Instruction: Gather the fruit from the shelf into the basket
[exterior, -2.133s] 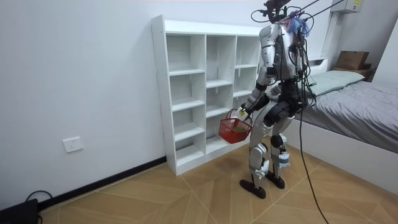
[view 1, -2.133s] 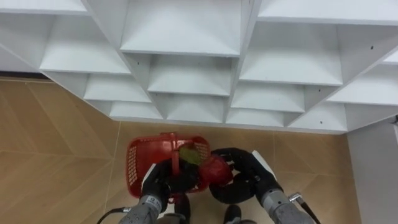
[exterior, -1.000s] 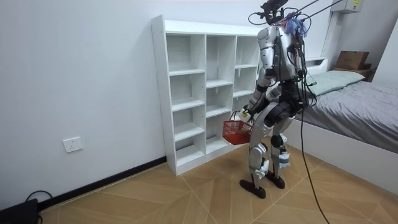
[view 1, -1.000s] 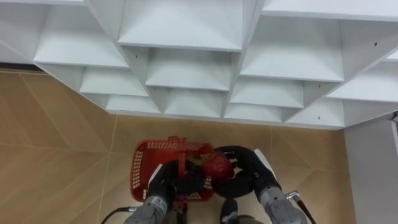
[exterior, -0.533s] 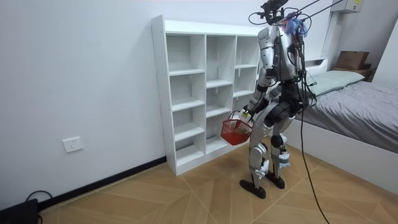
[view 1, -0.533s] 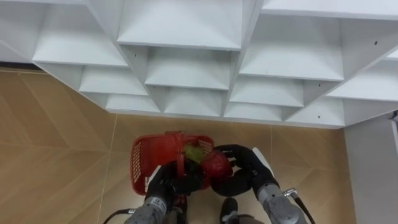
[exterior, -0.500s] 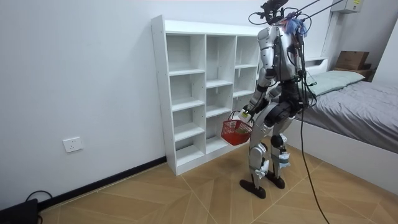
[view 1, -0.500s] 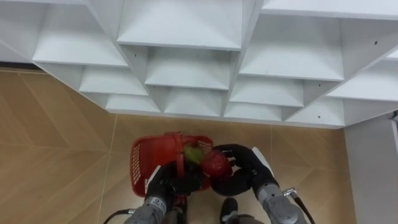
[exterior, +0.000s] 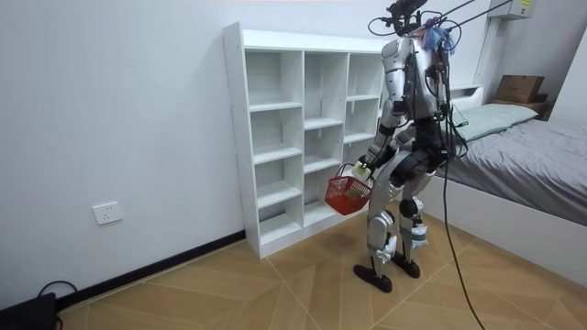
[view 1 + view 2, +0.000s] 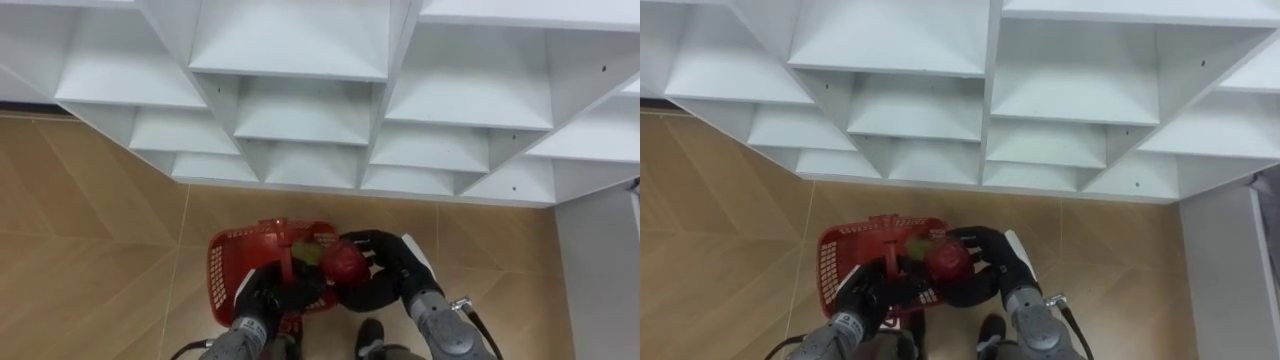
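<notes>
Fingers of the left hand (image 10: 264, 297) are clenched round the upright handle of the one red basket (image 10: 224, 268), which hangs in the air above the wooden floor (image 10: 90, 230), low and close to the robot's body. The right hand (image 10: 388, 268) comes in just beside it, its dark fingers wrapped round one red apple (image 10: 345, 264), held at the basket's right rim and touching or nearly touching the handle; which of the two cannot be told. One green fruit (image 10: 309, 250) lies inside the basket, right next to the apple. That makes two fruits, one in the basket and one in the right hand. Beyond the hands stands one white closet (image 9: 275, 137) of open shelves, four columns of compartments. The room view has the robot standing upright facing it, basket at thigh height, with one bed (image 9: 532, 147) behind it at the room view's right.
</notes>
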Robot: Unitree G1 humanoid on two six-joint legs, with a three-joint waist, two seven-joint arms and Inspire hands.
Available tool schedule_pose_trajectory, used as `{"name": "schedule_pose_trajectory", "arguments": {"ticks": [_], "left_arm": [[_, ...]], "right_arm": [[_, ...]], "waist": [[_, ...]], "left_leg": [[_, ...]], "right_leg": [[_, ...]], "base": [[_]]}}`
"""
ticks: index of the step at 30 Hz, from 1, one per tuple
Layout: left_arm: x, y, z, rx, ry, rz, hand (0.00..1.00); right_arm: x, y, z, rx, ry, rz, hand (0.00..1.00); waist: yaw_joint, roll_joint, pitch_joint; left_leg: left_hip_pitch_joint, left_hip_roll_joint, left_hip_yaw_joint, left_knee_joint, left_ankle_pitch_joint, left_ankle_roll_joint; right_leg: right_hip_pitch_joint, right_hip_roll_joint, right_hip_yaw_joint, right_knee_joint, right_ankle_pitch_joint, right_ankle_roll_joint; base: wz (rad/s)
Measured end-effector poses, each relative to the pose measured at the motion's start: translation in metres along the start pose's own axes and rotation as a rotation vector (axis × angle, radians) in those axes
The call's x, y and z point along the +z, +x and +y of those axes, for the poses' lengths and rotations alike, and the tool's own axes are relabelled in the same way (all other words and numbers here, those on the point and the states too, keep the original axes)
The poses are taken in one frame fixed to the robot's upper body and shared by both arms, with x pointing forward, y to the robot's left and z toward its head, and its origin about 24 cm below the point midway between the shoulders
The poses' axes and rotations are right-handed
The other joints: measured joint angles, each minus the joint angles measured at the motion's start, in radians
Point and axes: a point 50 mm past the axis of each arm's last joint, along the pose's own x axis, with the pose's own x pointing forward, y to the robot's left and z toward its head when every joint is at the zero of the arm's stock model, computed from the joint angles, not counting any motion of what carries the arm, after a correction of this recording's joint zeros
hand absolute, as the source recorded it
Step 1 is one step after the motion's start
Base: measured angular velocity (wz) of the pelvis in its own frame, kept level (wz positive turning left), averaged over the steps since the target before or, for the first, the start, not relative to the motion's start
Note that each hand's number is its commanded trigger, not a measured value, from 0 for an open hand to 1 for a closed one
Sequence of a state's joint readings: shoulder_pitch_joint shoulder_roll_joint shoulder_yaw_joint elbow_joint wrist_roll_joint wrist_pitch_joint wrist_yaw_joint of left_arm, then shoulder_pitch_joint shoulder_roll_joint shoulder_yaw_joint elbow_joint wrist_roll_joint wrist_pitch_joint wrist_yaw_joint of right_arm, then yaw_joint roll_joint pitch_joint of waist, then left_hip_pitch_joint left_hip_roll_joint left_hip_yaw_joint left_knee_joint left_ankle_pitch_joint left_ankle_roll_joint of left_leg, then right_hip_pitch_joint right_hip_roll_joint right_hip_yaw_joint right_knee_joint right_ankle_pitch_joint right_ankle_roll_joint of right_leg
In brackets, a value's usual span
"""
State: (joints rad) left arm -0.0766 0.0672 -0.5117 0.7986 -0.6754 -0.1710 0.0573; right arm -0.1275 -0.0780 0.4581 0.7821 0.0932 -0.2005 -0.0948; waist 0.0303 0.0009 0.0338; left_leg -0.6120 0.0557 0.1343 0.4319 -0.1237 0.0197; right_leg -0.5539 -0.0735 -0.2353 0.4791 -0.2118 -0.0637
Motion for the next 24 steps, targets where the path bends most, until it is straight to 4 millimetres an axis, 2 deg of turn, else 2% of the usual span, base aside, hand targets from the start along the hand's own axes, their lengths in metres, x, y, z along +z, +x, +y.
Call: {"name": "schedule_pose_trajectory", "arguments": {"ticks": [8,14,15,16,21,24], "left_arm": [[0.001,0.002,0.002,0.006,0.006,0.005,1.00],[0.001,0.002,0.000,-0.025,0.010,0.011,1.00],[0.001,0.002,0.000,-0.032,0.011,0.011,1.00],[0.000,0.002,-0.002,-0.048,0.011,0.012,1.00],[0.001,0.004,-0.013,-0.131,0.014,0.014,1.00],[0.004,0.006,-0.027,-0.216,0.027,0.009,1.00]], "right_arm": [[-0.001,0.008,-0.004,0.001,-0.008,0.027,1.00],[-0.004,0.012,-0.004,-0.015,-0.003,0.064,1.00],[-0.004,0.012,-0.005,-0.017,-0.005,0.069,0.52],[-0.005,0.013,-0.006,-0.023,-0.009,0.079,0.00],[-0.013,0.011,-0.006,-0.033,-0.012,0.123,0.00],[-0.013,0.011,-0.002,-0.007,-0.017,0.129,0.00]], "waist": [[-0.001,0.010,0.0069],[0.000,0.010,0.0072],[0.000,0.010,0.0072],[0.001,0.010,0.0074],[0.003,0.009,0.0085],[0.003,0.008,0.0094]], "left_leg": [[-0.004,0.002,-0.001,0.010,0.000,0.000],[-0.004,0.002,-0.002,0.014,0.000,0.000],[-0.004,0.002,-0.002,0.014,0.000,0.000],[-0.004,0.002,-0.003,0.014,0.000,0.000],[-0.004,0.001,-0.003,0.011,0.000,0.001],[-0.008,0.001,-0.003,0.011,0.000,0.001]], "right_leg": [[-0.002,0.001,0.001,0.005,0.000,0.000],[-0.001,-0.001,-0.001,0.008,0.001,-0.001],[-0.001,-0.001,-0.001,0.008,0.001,-0.001],[-0.001,-0.001,-0.002,0.008,0.001,-0.001],[-0.003,-0.002,-0.001,0.008,0.001,-0.001],[-0.008,-0.002,-0.001,0.007,0.001,-0.001]], "base": [[0.00],[0.00],[0.00],[0.00],[0.00],[0.00]]}}
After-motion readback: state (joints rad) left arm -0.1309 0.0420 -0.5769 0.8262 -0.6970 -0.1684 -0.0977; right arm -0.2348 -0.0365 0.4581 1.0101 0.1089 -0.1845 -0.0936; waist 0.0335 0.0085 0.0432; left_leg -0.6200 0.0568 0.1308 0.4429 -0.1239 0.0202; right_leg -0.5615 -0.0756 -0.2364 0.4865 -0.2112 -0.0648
